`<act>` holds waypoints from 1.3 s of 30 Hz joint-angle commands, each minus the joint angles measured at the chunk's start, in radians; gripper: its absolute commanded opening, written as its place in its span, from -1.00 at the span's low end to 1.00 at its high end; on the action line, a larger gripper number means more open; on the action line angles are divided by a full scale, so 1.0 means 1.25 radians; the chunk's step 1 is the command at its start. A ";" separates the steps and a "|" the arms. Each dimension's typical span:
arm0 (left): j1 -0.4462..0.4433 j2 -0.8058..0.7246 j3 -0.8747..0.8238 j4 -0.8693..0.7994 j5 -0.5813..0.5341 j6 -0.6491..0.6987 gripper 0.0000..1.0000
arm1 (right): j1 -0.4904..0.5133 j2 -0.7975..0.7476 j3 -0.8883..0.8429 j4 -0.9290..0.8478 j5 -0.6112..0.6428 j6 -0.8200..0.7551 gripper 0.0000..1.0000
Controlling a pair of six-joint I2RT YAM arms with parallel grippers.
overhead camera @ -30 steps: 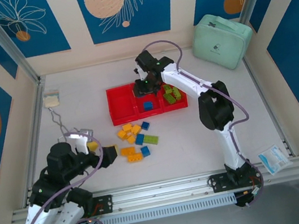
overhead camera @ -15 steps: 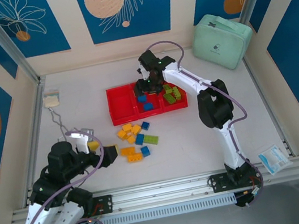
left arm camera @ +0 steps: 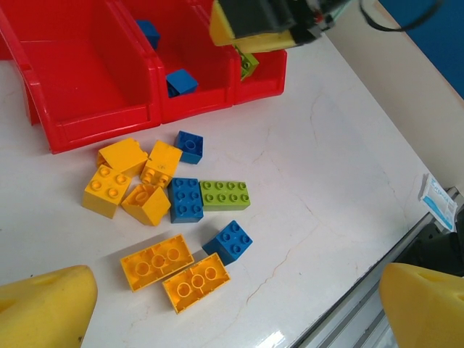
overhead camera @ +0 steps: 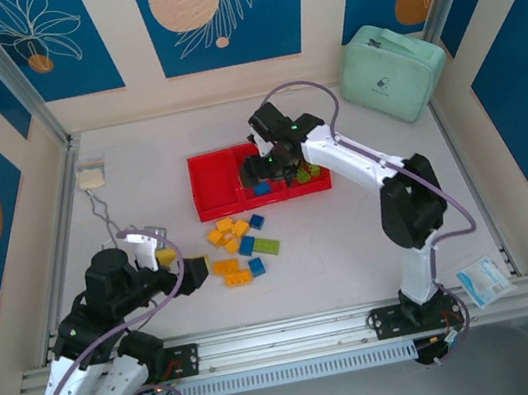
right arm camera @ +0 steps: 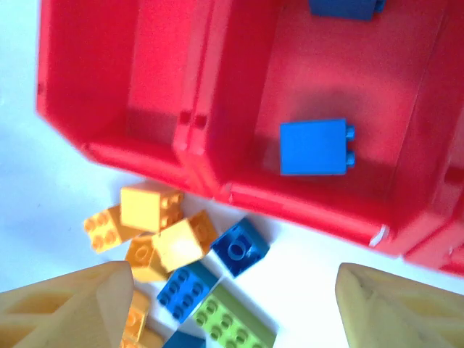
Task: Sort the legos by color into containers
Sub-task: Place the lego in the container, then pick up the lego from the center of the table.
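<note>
Glossy plastic tray (left arm camera: pixel 109 123) & legos (left arm camera: pixel 225 194); smooth tabletop (left arm camera: pixel 326 159).

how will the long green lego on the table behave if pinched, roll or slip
The green brick looks like rigid plastic with flat sides, so it should probably keep its shape. It lies flat, studs up, so rolling seems unlikely. It sits against the blue brick, which a push would likely nudge.

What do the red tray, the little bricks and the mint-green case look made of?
Red tray: apparently hard moulded plastic, glossy, with light glinting on its rims. Bricks: likely rigid plastic too, smooth, with crisp moulded studs. Mint-green case: looks soft, perhaps fabric or faux leather, matte, with rounded padded-looking corners.
</note>
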 commanded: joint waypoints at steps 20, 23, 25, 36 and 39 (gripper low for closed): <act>-0.010 -0.007 -0.003 0.006 0.012 -0.007 0.99 | 0.164 0.017 -0.229 0.178 0.322 0.458 0.44; -0.011 -0.006 -0.002 0.006 0.014 -0.007 0.99 | 0.193 0.036 -0.218 0.169 0.383 0.538 0.55; -0.010 -0.006 -0.002 0.007 0.015 -0.007 0.99 | 0.208 0.054 -0.205 0.166 0.411 0.585 0.57; -0.011 -0.007 -0.003 0.009 0.019 -0.007 0.99 | 0.237 0.138 -0.136 0.108 0.520 0.753 0.41; -0.011 -0.007 -0.003 0.009 0.020 -0.007 0.99 | 0.234 0.163 -0.117 0.099 0.525 0.743 0.42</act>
